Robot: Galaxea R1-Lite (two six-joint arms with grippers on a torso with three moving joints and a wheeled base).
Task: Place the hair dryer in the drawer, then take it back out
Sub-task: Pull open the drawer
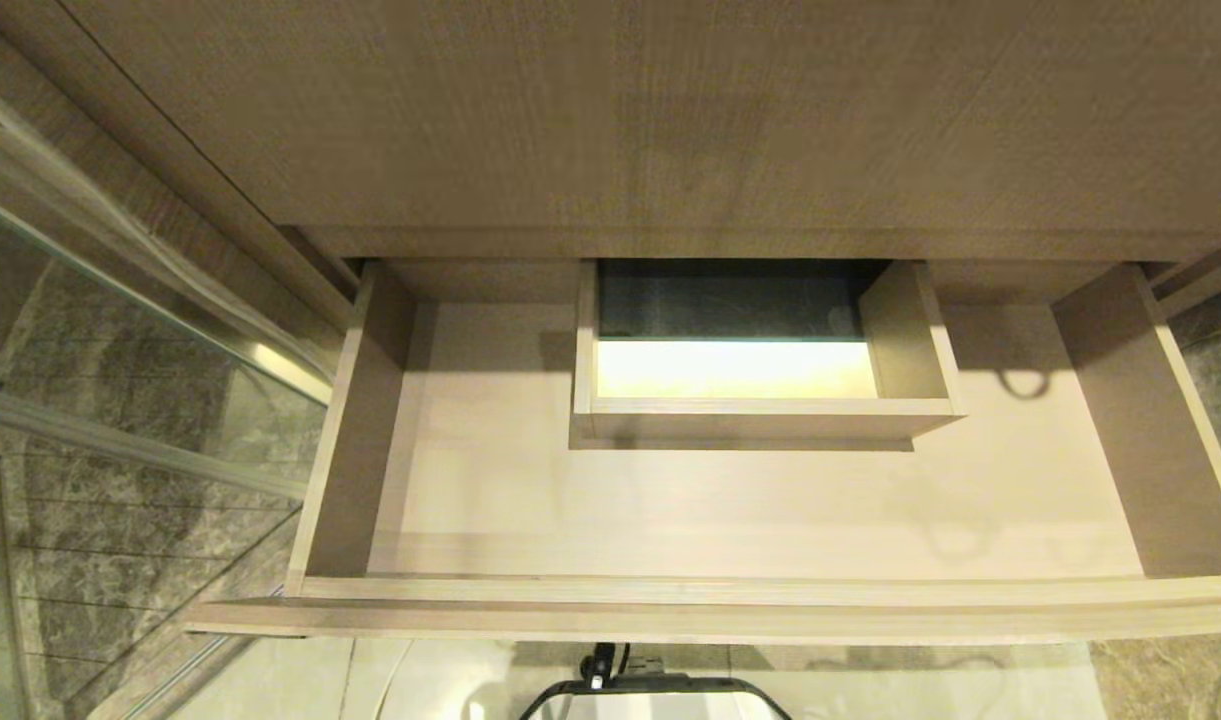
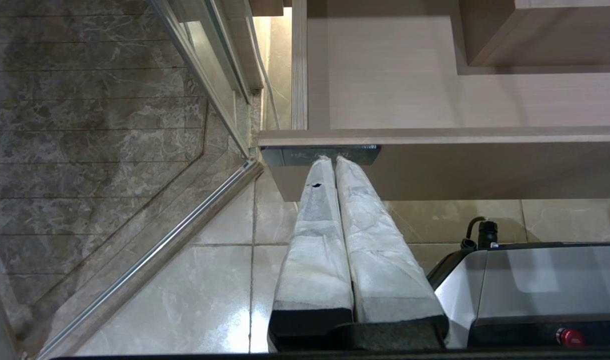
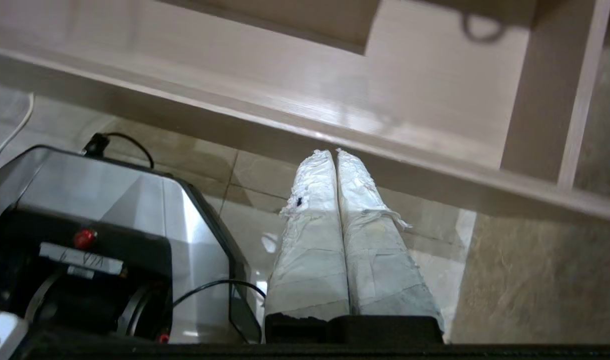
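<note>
- Overhead, the drawer [image 1: 730, 500] stands pulled out from under a wood-grain panel [image 1: 670, 120] that fills the far part of the head view; its pale floor is bare, with only soft shadows across it.
- Midway along its far edge sits a boxed rectangular cutout [image 1: 760, 410], walled on three sides, dark at the back and brightly lit lower down inside.
- No view shows the hair dryer, so where it is cannot be told; it is not lying on the visible floor of the drawer.
- Left of the drawer runs a glass partition [image 1: 140, 330] with a metal frame, and behind it a wall of dark marbled tile [image 2: 85, 125].
- Below the drawer front the floor [image 2: 185, 300] is glossy pale tile, with darker stone-patterned floor [image 3: 534, 280] at the right side.
- The robot's own base [image 3: 110, 200], silver and black with a red button, shows on the near side, under the drawer front.
- The left gripper [image 2: 333, 160] hangs below the drawer front near its left corner, its white-wrapped fingers [image 2: 314, 240] pressed together with nothing between them, the tips just at a small dark label [image 2: 319, 154].
- The right gripper [image 3: 333, 152] is low, beneath the right part of the drawer front, its jaws closed flat on each other and empty.
</note>
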